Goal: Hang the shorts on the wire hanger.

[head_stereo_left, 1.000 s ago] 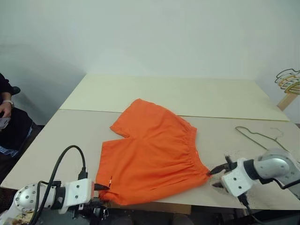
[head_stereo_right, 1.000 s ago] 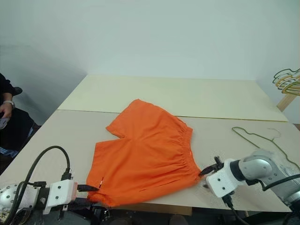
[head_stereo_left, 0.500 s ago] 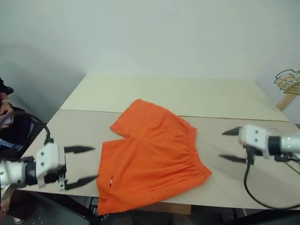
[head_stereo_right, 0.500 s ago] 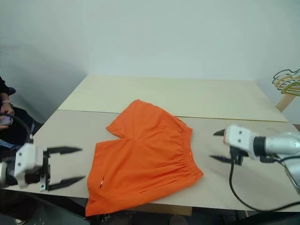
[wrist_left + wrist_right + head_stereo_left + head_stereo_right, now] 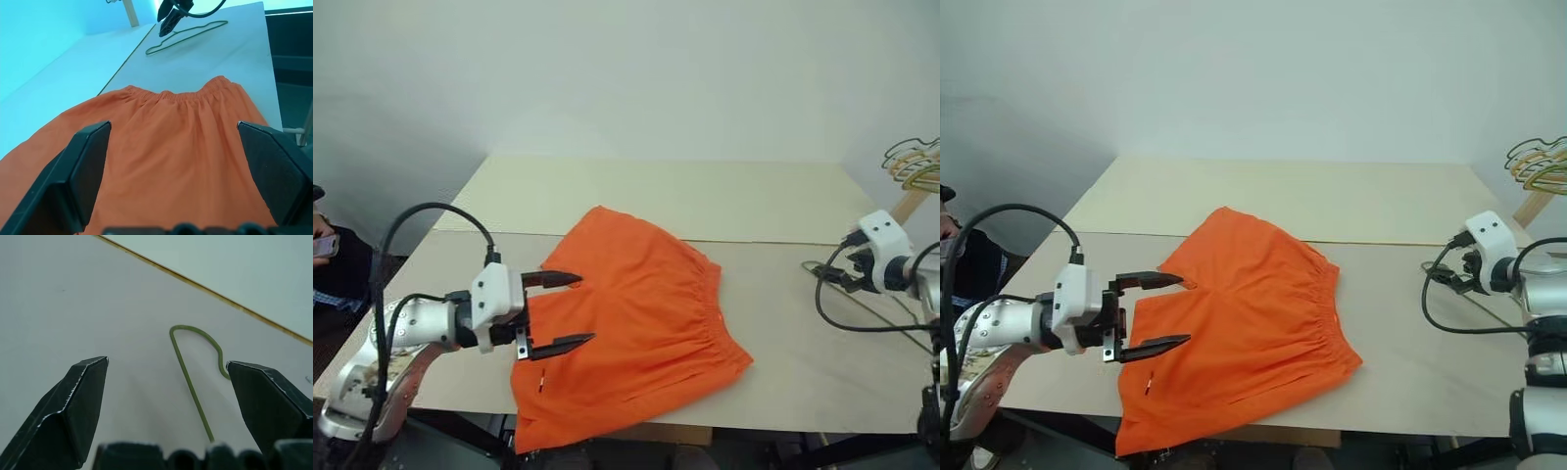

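Observation:
The orange shorts (image 5: 651,304) lie flat mid-table, waistband toward the right; one leg's hem droops over the near table edge. My left gripper (image 5: 583,309) hovers open just over the left leg, pointing right, nothing between its fingers. The left wrist view looks along the shorts (image 5: 171,161) to the wire hanger (image 5: 188,36), which lies flat on the table beyond the waistband. My right gripper (image 5: 1446,277) is above that hanger, well right of the shorts. In the right wrist view it (image 5: 166,364) stands open and empty, one shoulder end of the hanger on the table between its fingers.
A bunch of several hangers (image 5: 913,162) rests on a wooden stand off the far right of the table. A seated person (image 5: 327,245) is at the left edge. The table (image 5: 636,191) is made of two boards with a seam behind the shorts.
Both grippers opened and let go of the shorts. The left rose from the near hem and moved right over the leg. The right swung away from the waistband out to the hanger.

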Robot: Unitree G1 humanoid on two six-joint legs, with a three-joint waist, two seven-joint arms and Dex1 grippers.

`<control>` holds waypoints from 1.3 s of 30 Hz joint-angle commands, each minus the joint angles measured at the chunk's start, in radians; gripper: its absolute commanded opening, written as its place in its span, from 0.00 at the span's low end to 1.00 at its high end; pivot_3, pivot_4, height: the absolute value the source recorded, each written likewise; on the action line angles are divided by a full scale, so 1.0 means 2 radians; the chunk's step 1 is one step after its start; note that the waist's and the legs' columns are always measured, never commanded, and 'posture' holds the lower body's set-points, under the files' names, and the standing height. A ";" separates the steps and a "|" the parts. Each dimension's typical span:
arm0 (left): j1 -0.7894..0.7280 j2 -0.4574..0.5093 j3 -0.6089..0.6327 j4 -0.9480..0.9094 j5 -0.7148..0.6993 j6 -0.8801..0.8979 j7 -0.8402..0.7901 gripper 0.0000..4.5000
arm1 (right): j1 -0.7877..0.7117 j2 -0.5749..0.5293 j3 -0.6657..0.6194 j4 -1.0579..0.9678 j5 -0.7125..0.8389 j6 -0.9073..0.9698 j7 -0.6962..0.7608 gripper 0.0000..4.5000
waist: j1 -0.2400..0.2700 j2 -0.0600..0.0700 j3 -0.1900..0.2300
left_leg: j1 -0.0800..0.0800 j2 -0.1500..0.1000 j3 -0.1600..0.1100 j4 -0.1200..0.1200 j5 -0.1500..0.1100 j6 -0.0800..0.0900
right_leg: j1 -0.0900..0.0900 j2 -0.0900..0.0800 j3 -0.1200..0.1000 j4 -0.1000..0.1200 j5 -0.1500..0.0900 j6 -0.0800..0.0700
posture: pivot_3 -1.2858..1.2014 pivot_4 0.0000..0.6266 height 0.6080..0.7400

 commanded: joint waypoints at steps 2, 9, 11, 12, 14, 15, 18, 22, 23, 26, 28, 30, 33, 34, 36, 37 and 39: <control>-0.018 0.019 0.021 -0.010 -0.025 0.022 -0.010 1.00 | -0.038 0.009 0.005 0.045 -0.026 -0.024 -0.006 0.99 | -0.004 0.000 0.000 | 0.000 0.000 0.000 0.000 0.000 0.000 | 0.000 0.000 0.000 0.000 0.000 0.000 | 0.52 0.00 1.00; -0.060 0.031 0.011 -0.026 -0.053 0.087 0.016 1.00 | -0.045 0.010 -0.004 0.038 -0.030 0.000 -0.017 0.99 | -0.006 0.001 0.000 | 0.000 0.000 -0.001 0.000 0.000 0.000 | 0.000 0.000 0.000 0.000 0.000 0.000 | 0.52 0.00 1.00; -0.076 0.028 -0.002 -0.029 -0.053 0.099 0.020 1.00 | -0.039 0.010 -0.003 0.025 -0.029 0.009 -0.012 0.99 | -0.005 0.001 0.001 | 0.000 0.000 -0.001 0.000 0.000 0.000 | 0.000 0.000 0.000 0.000 0.000 0.000 | 0.52 0.04 1.00; -0.088 0.024 -0.012 -0.028 -0.052 0.105 0.022 1.00 | -0.037 0.010 -0.002 0.020 -0.029 0.015 -0.008 0.99 | -0.005 0.001 0.001 | 0.000 0.000 -0.001 0.000 0.000 0.000 | 0.000 0.000 0.000 0.000 0.000 0.000 | 0.52 0.05 1.00; -0.123 0.009 -0.035 -0.022 -0.054 0.118 0.025 1.00 | -0.041 0.012 -0.001 0.014 -0.029 0.027 -0.007 0.99 | -0.005 0.001 0.004 | 0.000 0.000 -0.001 0.000 0.000 0.000 | 0.001 0.000 0.000 0.000 0.000 0.000 | 0.52 0.07 1.00; -0.134 0.004 -0.042 -0.020 -0.055 0.122 0.026 1.00 | -0.042 0.013 -0.003 0.009 -0.027 0.035 -0.007 0.99 | -0.005 0.001 0.005 | 0.000 0.000 -0.001 0.000 0.000 0.000 | 0.000 0.000 0.000 0.000 0.000 0.000 | 0.52 0.07 1.00; -0.159 -0.008 -0.058 -0.014 -0.049 0.126 0.020 1.00 | -0.049 0.012 -0.001 -0.005 -0.029 0.055 -0.006 0.99 | -0.005 0.003 0.007 | 0.000 0.000 -0.001 0.000 0.000 0.000 | 0.000 0.000 0.001 0.000 0.000 0.000 | 0.52 0.07 1.00; -0.171 -0.017 -0.067 -0.003 -0.041 0.126 0.020 1.00 | -0.077 0.010 0.005 0.016 -0.034 0.076 0.003 0.99 | -0.010 0.005 0.009 | 0.000 0.000 0.000 0.000 0.000 0.000 | 0.000 0.000 0.002 0.000 0.000 0.001 | 0.52 0.06 1.00; -0.169 -0.018 -0.068 -0.003 -0.038 0.125 0.020 1.00 | -0.081 0.009 0.013 0.023 -0.042 0.072 0.008 0.99 | -0.010 0.005 0.009 | 0.000 0.000 0.000 0.000 0.000 0.000 | 0.000 0.000 0.002 0.000 0.000 0.001 | 0.52 0.06 1.00; -0.159 -0.018 -0.066 -0.009 -0.034 0.123 0.024 1.00 | -0.096 0.011 0.019 0.051 -0.053 0.062 0.012 0.99 | -0.009 0.005 0.009 | 0.000 0.000 0.000 0.000 0.000 0.000 | 0.000 0.001 0.002 0.000 0.000 0.001 | 0.52 0.07 1.00; -0.148 -0.015 -0.060 -0.020 -0.040 0.129 0.027 1.00 | -0.102 0.011 0.022 0.054 -0.057 0.058 0.019 0.99 | -0.009 0.005 0.009 | 0.000 -0.001 0.000 0.000 0.000 0.000 | 0.000 0.000 0.002 0.000 0.000 0.001 | 0.53 0.07 1.00; -0.131 -0.011 -0.048 -0.036 -0.051 0.137 0.033 1.00 | -0.103 0.007 0.024 0.051 -0.059 0.056 0.032 0.99 | -0.008 0.004 0.012 | 0.000 -0.001 0.000 0.000 0.000 0.001 | 0.000 0.000 0.002 0.000 0.000 0.001 | 0.53 0.10 1.00; -0.095 -0.007 -0.026 -0.064 -0.065 0.148 0.049 1.00 | -0.096 -0.004 0.023 0.037 -0.059 0.063 0.045 0.99 | -0.007 0.004 0.021 | 0.000 0.000 0.000 0.000 0.000 0.001 | 0.000 0.000 0.002 0.000 0.000 0.001 | 0.53 0.16 1.00; -0.086 -0.006 -0.019 -0.073 -0.070 0.153 0.055 1.00 | -0.093 -0.010 0.022 0.031 -0.058 0.068 0.053 0.99 | -0.006 0.004 0.025 | 0.000 0.000 0.000 0.000 0.000 0.001 | 0.000 0.000 0.002 0.000 0.000 0.001 | 0.53 0.18 1.00; -0.076 -0.005 0.000 -0.090 -0.094 0.171 0.072 1.00 | -0.087 -0.027 0.020 0.004 -0.054 0.082 0.075 0.99 | -0.004 0.005 0.036 | 0.000 0.000 0.000 0.000 0.000 0.001 | 0.000 0.000 0.002 0.000 0.000 0.001 | 0.53 0.28 1.00; -0.075 -0.006 0.005 -0.092 -0.102 0.177 0.079 1.00 | -0.084 -0.035 0.019 -0.010 -0.053 0.087 0.082 0.99 | -0.003 0.004 0.044 | 0.000 0.000 0.000 0.000 0.000 0.001 | 0.000 0.000 0.002 0.000 0.000 0.001 | 0.53 0.30 1.00; -0.078 -0.006 0.009 -0.092 -0.115 0.190 0.088 1.00 | -0.089 -0.049 0.015 -0.033 -0.050 0.106 0.089 0.99 | 0.002 0.004 0.061 | 0.000 0.000 -0.001 0.000 0.001 0.002 | -0.001 -0.001 0.002 0.000 0.001 0.001 | 0.52 0.38 1.00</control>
